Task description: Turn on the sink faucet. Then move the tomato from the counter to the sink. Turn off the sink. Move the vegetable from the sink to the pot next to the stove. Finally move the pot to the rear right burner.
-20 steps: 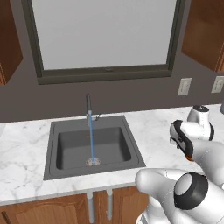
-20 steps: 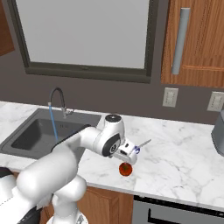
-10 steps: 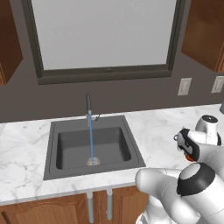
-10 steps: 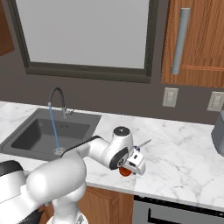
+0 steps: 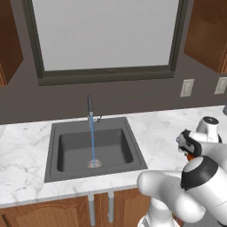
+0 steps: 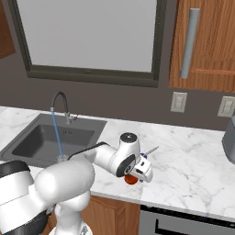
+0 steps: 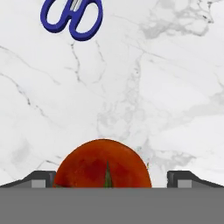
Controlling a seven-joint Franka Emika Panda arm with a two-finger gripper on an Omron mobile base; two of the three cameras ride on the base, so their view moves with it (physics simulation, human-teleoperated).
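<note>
The round red tomato (image 7: 103,164) sits on the white marbled bench (image 6: 193,156), well to the right of the dark grey recessed sink (image 5: 95,150) — near the bench's front edge. The jaws of the two-finger gripper (image 7: 112,180) stand spread wide, one dark tip on each side of the tomato, not touching it. Blue-handled scissors (image 7: 72,15) lie on the bench beyond the tomato, apart from it. A thin blue stream runs from the curved dark faucet (image 6: 60,104) down into the sink basin.
</note>
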